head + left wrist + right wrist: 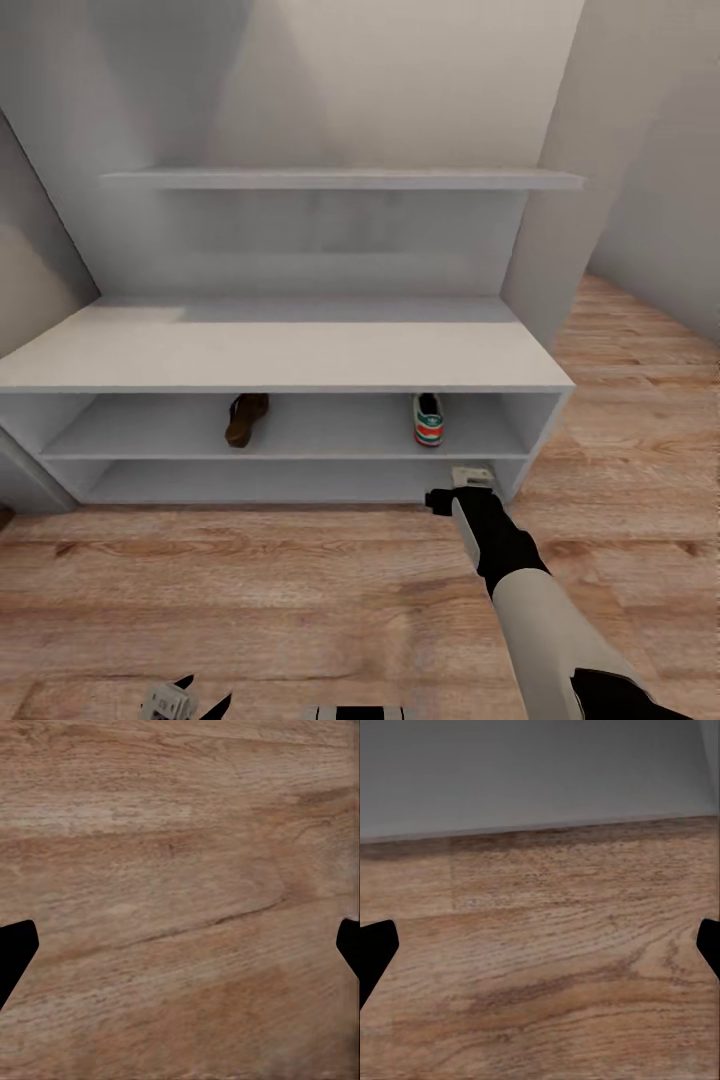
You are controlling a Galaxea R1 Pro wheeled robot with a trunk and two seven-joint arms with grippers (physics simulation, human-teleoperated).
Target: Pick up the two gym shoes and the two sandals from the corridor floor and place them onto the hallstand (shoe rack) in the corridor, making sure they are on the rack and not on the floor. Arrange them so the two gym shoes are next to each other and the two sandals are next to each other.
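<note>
Nearest the head camera, left gripper (185, 697) low at the frame's bottom edge, fingers spread wide, nothing between them; its wrist view looks straight onto bare corridor floor (180, 870). Right arm extended forward, right gripper (470, 482) down at the front lip of the hallstand (280, 350), near its right end; jaws stand well apart in the right wrist view, empty, with plank floor below and the rack's grey face beyond. On the upper open shelf: one sandal (246, 418) left of centre, one gym shoe (429, 419) toward the right, just above the right gripper. The two sit well apart. Second sandal and second gym shoe not seen from here. Judgement: half the footwear is racked, and the right hand looks free after a placement or ready to back out. To do this well, draw the arm straight back and clear of the shelf edge without clipping the sneaker, then fetch each mate and set it touching-close beside its partner, not in the gap between.
</note>
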